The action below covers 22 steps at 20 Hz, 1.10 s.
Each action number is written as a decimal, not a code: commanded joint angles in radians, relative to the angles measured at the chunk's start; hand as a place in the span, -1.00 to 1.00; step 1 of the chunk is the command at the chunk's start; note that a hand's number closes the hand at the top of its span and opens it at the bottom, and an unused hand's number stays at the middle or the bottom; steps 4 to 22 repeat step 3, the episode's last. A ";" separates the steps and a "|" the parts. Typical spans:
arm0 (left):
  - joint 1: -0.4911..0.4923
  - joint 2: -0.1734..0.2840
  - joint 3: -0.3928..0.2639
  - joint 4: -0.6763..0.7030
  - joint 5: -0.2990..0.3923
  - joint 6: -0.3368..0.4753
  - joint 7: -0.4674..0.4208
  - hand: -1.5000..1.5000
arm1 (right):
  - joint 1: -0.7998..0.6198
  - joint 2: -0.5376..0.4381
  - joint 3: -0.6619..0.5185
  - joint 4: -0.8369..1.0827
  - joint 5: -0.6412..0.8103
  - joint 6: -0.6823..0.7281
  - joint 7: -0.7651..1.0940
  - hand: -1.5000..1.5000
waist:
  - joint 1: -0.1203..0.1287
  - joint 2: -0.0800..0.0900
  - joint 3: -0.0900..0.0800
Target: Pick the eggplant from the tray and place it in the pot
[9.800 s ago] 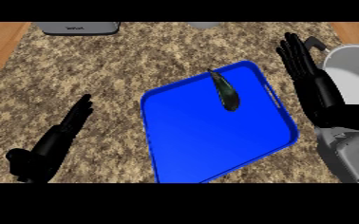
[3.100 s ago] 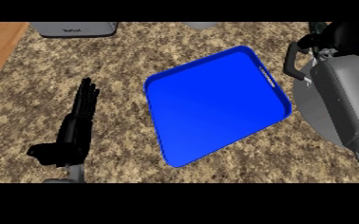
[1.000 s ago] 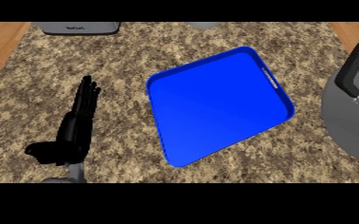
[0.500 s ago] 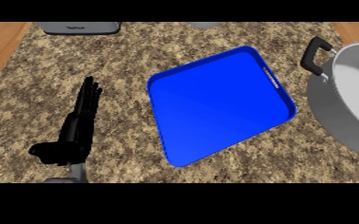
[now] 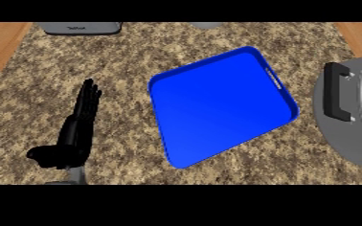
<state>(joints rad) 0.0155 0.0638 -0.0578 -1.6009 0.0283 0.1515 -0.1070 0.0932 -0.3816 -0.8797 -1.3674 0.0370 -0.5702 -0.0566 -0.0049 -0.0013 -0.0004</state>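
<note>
Counter [image 5: 212,38] of speckled brown granite is filling the head view, with strips of wooden floor showing at its far corners. Blue tray [image 5: 219,105] is lying near the centre, turned so that one corner is pointing toward 1 o'clock; a slot handle is showing on its 3 o'clock rim, and nothing is lying on its floor. At 3 o'clock, apart from the tray, grey pot [image 5: 343,124] is showing partly, cut off by the edge, with a black handle across it. Eggplant is not showing anywhere, neither on the tray nor on the counter; whether it is lying inside the pot cannot be told. At 8 o'clock, left hand [image 5: 71,139] is held above the counter, fingers straight and pointing toward 12 o'clock, holding nothing. At 11 o'clock, a grey appliance [image 5: 79,27] is sitting at the far edge.
</note>
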 commanded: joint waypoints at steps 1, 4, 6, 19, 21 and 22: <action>-0.017 -0.027 0.002 0.071 -0.020 0.013 -0.064 0.00 | 0.043 -0.005 -0.057 -0.014 -0.039 -0.001 -0.010 -1.00 | 0.000 0.001 0.000; -0.061 0.020 0.053 0.076 0.021 -0.028 -0.008 0.00 | 0.082 0.033 -0.094 -0.036 -0.094 0.031 -0.072 -1.00 | -0.002 0.001 0.000; -0.061 0.020 0.053 0.076 0.021 -0.028 -0.008 0.00 | 0.082 0.033 -0.094 -0.036 -0.094 0.031 -0.072 -1.00 | -0.002 0.001 0.000; -0.061 0.020 0.053 0.076 0.021 -0.028 -0.008 0.00 | 0.082 0.033 -0.094 -0.036 -0.094 0.031 -0.072 -1.00 | -0.002 0.001 0.000; -0.061 0.020 0.053 0.076 0.021 -0.028 -0.008 0.00 | 0.082 0.033 -0.094 -0.036 -0.094 0.031 -0.072 -1.00 | -0.002 0.001 0.000; -0.061 0.020 0.053 0.076 0.021 -0.028 -0.008 0.00 | 0.082 0.033 -0.094 -0.036 -0.094 0.031 -0.072 -1.00 | -0.002 0.001 0.000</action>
